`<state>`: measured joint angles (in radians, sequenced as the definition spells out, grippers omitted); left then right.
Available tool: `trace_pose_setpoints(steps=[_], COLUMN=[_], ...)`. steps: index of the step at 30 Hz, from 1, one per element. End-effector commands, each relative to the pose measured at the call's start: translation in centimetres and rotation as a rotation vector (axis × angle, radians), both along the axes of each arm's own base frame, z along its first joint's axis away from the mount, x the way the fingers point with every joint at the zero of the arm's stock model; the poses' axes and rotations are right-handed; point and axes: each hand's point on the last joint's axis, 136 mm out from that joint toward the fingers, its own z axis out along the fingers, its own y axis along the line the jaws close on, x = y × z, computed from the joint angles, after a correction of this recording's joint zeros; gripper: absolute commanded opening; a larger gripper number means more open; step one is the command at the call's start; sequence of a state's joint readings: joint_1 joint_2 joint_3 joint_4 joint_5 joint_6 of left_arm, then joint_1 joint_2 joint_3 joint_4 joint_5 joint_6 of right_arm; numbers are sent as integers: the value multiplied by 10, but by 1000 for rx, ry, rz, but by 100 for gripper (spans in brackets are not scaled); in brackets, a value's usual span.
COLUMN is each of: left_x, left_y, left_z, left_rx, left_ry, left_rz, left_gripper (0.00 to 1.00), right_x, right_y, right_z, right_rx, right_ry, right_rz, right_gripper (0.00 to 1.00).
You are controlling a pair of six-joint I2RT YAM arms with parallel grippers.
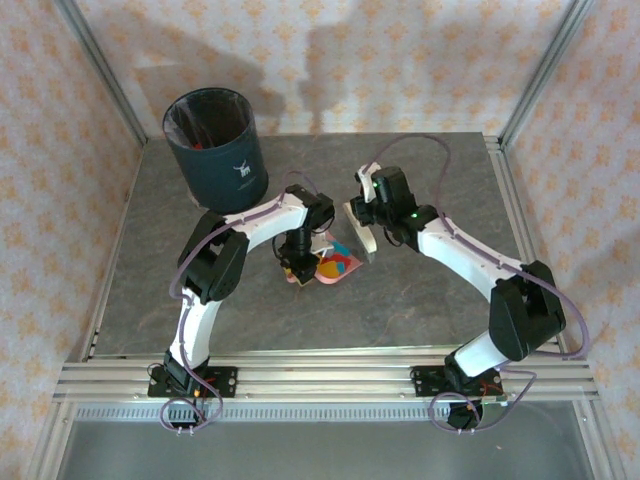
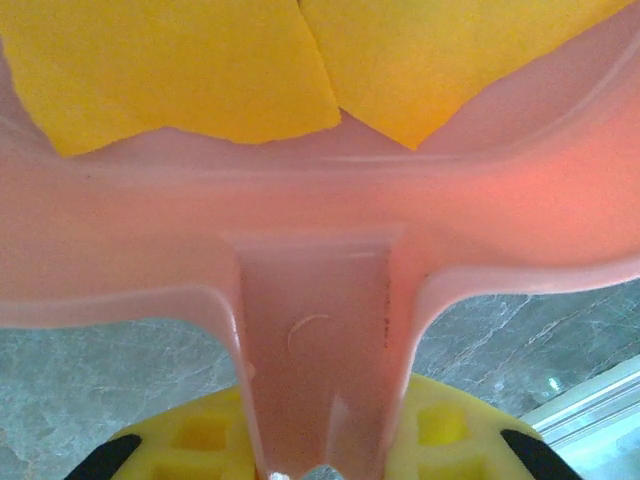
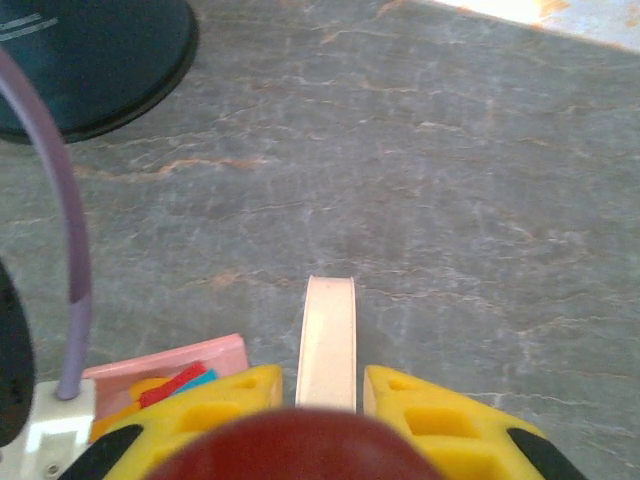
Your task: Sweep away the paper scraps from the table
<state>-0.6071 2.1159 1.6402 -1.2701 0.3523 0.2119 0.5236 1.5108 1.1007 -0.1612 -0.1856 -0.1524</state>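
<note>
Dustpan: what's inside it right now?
Paper scraps in yellow-orange, red and blue lie piled in the pink dustpan. Anything beneath those top pieces is covered and can't be seen.

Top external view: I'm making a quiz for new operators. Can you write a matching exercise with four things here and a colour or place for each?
Things:
1 dustpan
2 bin
3 brush
4 paper scraps

Descriptions:
A dark blue, standing upright
B cream, in the right gripper
C lying in the dustpan
D pink, in the left gripper

Pairs: 1-D; 2-A; 3-B; 4-C.
</note>
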Motion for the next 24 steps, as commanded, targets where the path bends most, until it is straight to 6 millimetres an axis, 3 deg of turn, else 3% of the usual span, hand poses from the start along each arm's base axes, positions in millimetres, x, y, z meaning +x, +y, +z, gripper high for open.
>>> trace_pose_setpoints(steps=[1, 15, 24], left_x=[-6, -5, -5], left_y=[2, 3, 3], left_z=[6, 4, 5], left_rx=[-8, 4, 1], left_ry=[6, -1, -6], left_rz=[-27, -31, -34], left_gripper=[0, 0, 0], right_x=[-12, -26, -22], right_y=[20, 28, 17], right_z=[-2, 11, 15], right_rx=[65, 157, 128], right_ry=[40, 53, 21], right_rz=[79, 112, 58], right_gripper=[0, 0, 0])
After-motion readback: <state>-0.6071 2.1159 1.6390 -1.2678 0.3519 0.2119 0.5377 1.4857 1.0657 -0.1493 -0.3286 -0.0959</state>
